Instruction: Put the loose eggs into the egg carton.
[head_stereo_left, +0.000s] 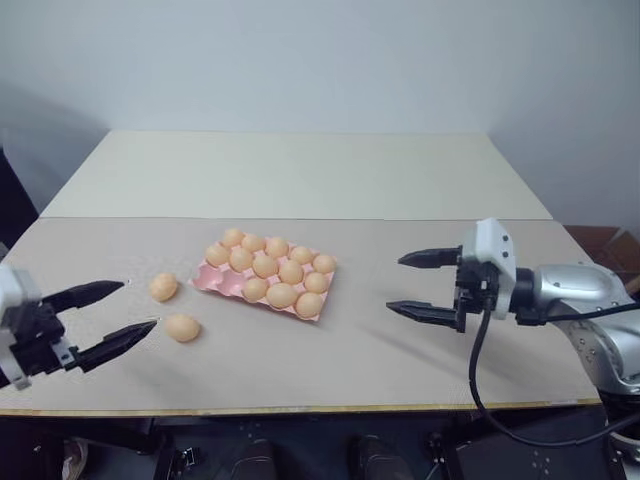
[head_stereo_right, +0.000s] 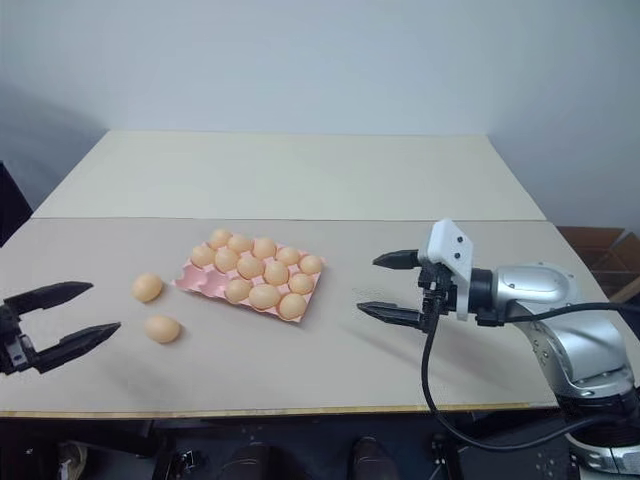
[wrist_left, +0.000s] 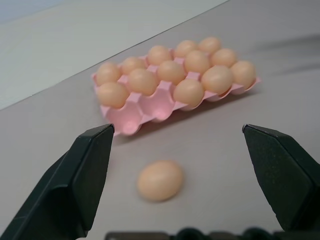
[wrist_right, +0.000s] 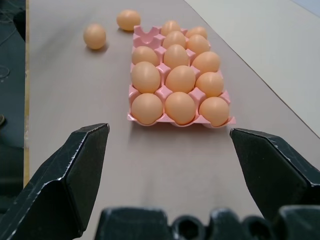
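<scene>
The pink egg carton (head_stereo_left: 265, 275) sits mid-table (head_stereo_left: 300, 360), with eggs in all but two cups, both empty ones at its end toward the table's left edge. Two loose eggs lie on the table just off that end, apart from each other: one (head_stereo_left: 163, 287) beside the carton, the other (head_stereo_left: 182, 327) nearer the front edge. Left gripper (head_stereo_left: 113, 308) hangs near the front-left corner, jaws wide apart and empty; right gripper (head_stereo_left: 418, 283) hangs toward the right edge, likewise spread and empty.

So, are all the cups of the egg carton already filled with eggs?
No, the egg carton has empty cups at one end, and two loose eggs lie on the table beside it.
</scene>
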